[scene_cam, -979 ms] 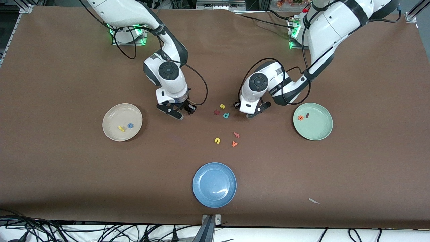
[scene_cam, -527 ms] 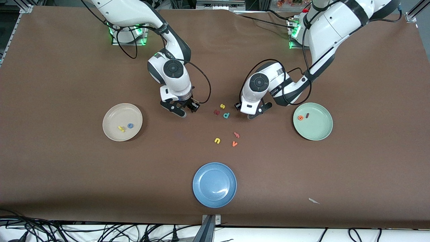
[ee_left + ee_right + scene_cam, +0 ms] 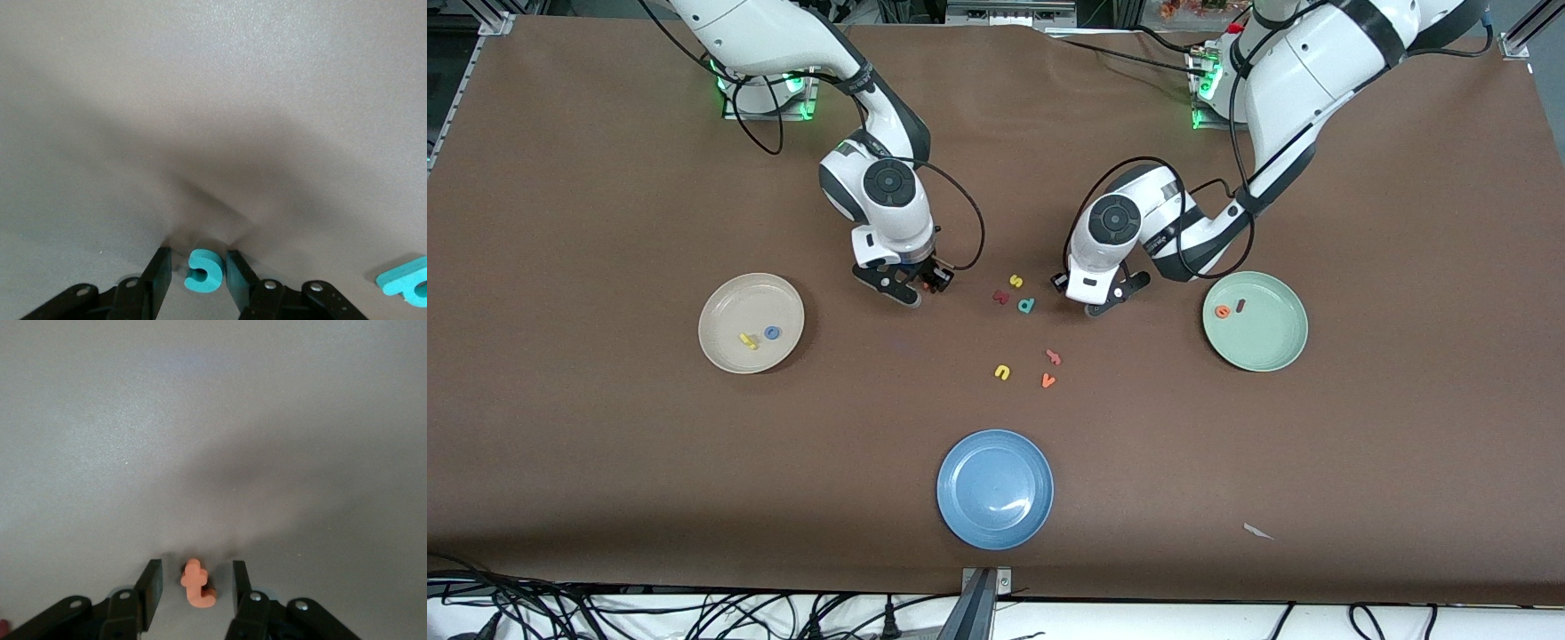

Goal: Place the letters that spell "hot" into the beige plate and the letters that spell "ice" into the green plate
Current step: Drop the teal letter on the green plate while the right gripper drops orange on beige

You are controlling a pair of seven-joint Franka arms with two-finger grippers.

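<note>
Teal "c" (image 3: pixel 202 271) between left gripper (image 3: pixel 195 270) fingers; orange "t" (image 3: pixel 197 584) between right gripper (image 3: pixel 197 587) fingers

A: hot set? 
B: yellow h (image 3: pixel 748 340) and blue o (image 3: pixel 772 332) lie flat in beige plate (image 3: pixel 729 298). Orange t (image 3: pixel 197 584) on worktop. 
A: ice? 
B: orange e (image 3: pixel 1223 311), dark red i (image 3: pixel 1240 306) in green plate (image 3: pixel 1272 351). Teal c (image 3: pixel 202 271) on worktop.

h (image 3: pixel 748 340), o (image 3: pixel 772 333) in beige plate (image 3: pixel 729 302) | e (image 3: pixel 1223 311), i (image 3: pixel 1240 305) in green plate (image 3: pixel 1272 351)
</note>
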